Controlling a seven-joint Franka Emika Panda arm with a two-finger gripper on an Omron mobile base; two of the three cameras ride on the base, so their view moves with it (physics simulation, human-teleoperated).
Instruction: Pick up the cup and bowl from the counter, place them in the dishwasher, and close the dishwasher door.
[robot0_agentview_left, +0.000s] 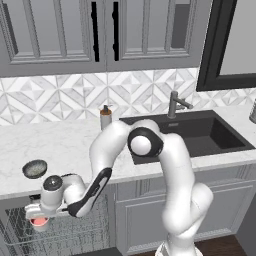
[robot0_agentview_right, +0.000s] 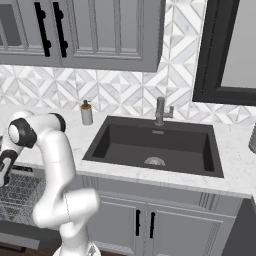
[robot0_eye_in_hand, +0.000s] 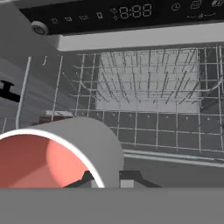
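Note:
My gripper (robot0_agentview_left: 37, 216) is shut on the cup (robot0_agentview_left: 39, 221), a white cup with a salmon-red inside, low over the left part of the dishwasher's pulled-out wire rack (robot0_agentview_left: 70, 227). In the hand view the cup (robot0_eye_in_hand: 61, 153) is held upright at the lower left, its wall pinched at my gripper (robot0_eye_in_hand: 107, 180). Beyond it are the rack (robot0_eye_in_hand: 148, 100) and the dark control strip (robot0_eye_in_hand: 122, 15). The dark grey bowl (robot0_agentview_left: 35, 168) rests on the white marble counter (robot0_agentview_left: 65, 145), just above the hand. The dishwasher door appears to be the dark slab (robot0_agentview_right: 20, 239) lying under the rack (robot0_agentview_right: 20, 197).
A brown-and-grey soap dispenser (robot0_agentview_left: 105, 117) stands at the back of the counter beside the dark sink (robot0_agentview_left: 200, 132) with its faucet (robot0_agentview_left: 175, 104). Grey cabinet doors (robot0_agentview_left: 145, 215) close off the space to the right of the rack. My own arm arches over the counter edge.

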